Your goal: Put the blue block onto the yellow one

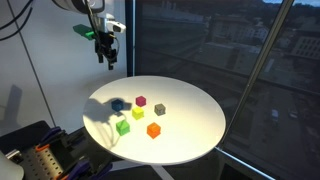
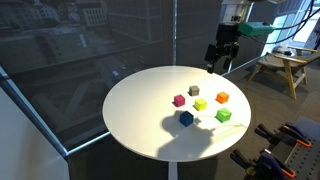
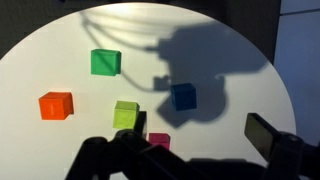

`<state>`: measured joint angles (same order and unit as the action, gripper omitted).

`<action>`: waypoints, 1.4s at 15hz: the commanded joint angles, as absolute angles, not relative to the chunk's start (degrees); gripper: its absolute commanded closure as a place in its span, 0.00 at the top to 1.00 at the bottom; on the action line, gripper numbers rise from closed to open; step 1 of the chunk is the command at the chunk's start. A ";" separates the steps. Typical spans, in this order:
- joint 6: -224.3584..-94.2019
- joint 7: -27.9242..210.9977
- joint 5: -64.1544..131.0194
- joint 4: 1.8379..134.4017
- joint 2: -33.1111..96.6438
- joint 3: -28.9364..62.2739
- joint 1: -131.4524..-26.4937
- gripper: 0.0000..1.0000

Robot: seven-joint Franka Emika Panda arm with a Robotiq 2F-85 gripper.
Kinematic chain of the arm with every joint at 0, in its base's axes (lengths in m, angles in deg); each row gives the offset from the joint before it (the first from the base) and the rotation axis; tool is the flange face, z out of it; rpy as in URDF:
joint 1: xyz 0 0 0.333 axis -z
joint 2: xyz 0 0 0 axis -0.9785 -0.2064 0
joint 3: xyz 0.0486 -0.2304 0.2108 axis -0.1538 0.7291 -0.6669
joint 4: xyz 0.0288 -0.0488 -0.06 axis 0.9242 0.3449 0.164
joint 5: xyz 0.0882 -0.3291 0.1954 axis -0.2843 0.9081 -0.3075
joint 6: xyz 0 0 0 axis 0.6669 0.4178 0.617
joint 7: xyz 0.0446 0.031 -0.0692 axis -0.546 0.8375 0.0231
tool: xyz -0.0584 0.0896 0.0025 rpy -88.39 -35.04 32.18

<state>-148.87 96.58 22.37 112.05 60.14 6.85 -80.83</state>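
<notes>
Blue block (image 1: 118, 104) — judged light, rigid: pinch opposite flat faces. Gripper (image 1: 104, 55) spread, empty, over the blocks.

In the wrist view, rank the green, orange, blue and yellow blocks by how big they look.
1. orange block and green block: about alike, not ranked.
2. yellow block.
3. blue block: slightly smaller, in shadow.
Differences are slight; camera distance may explain them.

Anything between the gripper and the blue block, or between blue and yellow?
Nothing visible. The gripper hangs high, with clear air down to the blue block. Only bare table separates it from the yellow block; the magenta block sits aside.
</notes>
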 commanded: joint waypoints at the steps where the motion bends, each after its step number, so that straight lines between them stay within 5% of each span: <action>1: -151.87 96.64 23.04 111.32 56.74 7.25 -81.07 1.00; 21: -155.06 96.64 22.55 111.92 52.88 7.38 -81.40 1.00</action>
<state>-155.18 96.60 22.47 111.99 52.87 6.87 -80.90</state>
